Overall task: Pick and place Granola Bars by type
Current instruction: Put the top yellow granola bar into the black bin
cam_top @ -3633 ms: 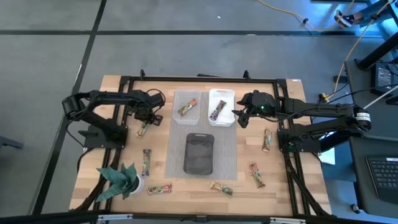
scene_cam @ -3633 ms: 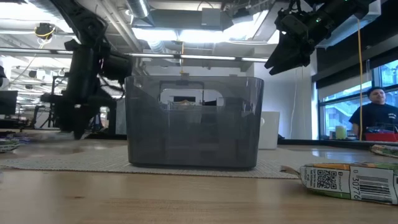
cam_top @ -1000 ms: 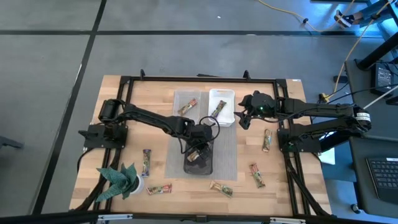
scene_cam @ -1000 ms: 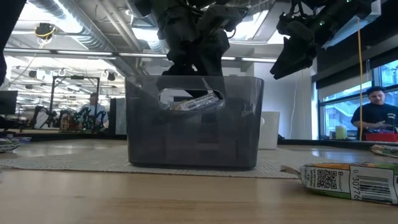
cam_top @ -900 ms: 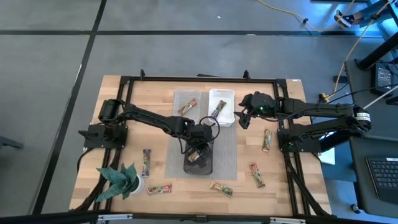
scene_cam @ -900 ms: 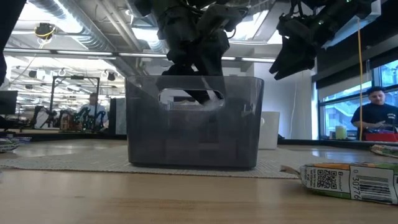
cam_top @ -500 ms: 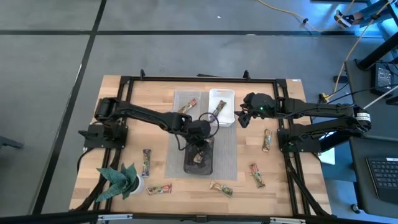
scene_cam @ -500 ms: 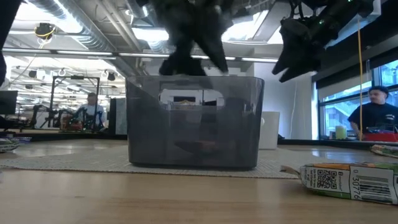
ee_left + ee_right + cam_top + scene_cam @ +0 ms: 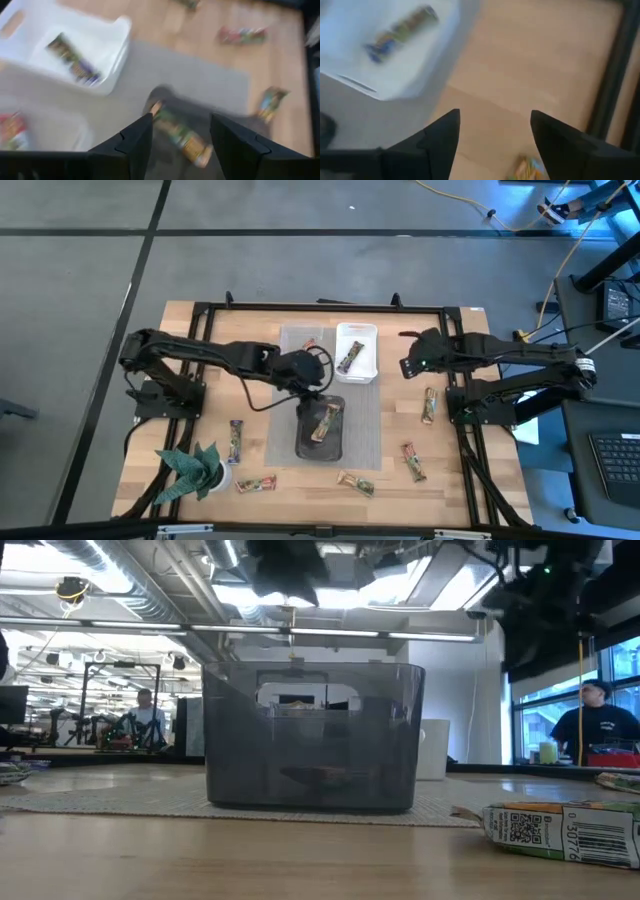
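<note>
A pale wooden desk [image 9: 200, 330] framed in black rails stands on a grey concrete floor [image 9: 80, 280] crossed by dark seams. Overhead run silver ducts [image 9: 150, 590] and long strip lights [image 9: 330, 632]. A window [image 9: 545, 720] sits at the right, where a person in dark clothes [image 9: 600, 730] works; another person [image 9: 147, 718] stands far back.

- Even, bright light falls from above; shadows are soft.
- Ceiling lights [image 9: 300, 595] glare in the low view.
- Both wrist views are smeared with motion blur.
</note>
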Controlling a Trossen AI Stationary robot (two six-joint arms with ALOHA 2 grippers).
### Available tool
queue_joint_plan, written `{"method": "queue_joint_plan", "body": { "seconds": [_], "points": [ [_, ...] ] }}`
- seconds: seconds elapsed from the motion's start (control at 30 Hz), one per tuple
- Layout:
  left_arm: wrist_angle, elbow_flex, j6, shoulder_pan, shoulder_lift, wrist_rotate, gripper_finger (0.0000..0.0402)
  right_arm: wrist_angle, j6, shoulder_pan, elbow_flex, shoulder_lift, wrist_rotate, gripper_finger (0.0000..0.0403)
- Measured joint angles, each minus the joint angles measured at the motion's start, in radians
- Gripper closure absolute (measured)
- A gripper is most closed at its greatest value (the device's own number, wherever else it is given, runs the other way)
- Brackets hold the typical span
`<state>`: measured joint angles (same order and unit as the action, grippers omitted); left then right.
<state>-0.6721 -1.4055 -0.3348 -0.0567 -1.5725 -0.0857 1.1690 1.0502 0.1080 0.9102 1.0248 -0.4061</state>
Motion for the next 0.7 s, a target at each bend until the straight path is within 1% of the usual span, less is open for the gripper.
{"method": "queue_joint_plan", "body": {
  "seconds": [0.13,0.2,0.27,0.43,0.57,0.7],
  "points": [
    [-0.104,0.001,0.028,0.001,0.049,-0.051,0.0213,0.041,0.134,-0.027,-0.058,0.0,0.087,0.0157],
    [-0.085,0.02,0.06,0.001,0.089,-0.079,0.0214,0.039,0.201,-0.039,-0.092,0.001,0.115,0.0157],
    [-0.04,0.066,0.087,0.012,0.14,-0.076,0.0214,0.031,0.273,-0.057,-0.13,0.0,0.137,0.0157],
    [0.073,0.252,0.095,0.053,0.316,-0.05,0.0212,0.027,0.449,-0.112,-0.21,0.001,0.174,0.0157],
    [0.178,0.424,0.07,0.086,0.457,-0.056,0.0214,0.023,0.533,-0.146,-0.197,0.014,0.166,0.0157],
    [0.288,0.561,0.047,0.108,0.562,-0.06,0.0213,-0.01,0.599,-0.171,-0.197,0.04,0.164,0.0157]
  ]
}}
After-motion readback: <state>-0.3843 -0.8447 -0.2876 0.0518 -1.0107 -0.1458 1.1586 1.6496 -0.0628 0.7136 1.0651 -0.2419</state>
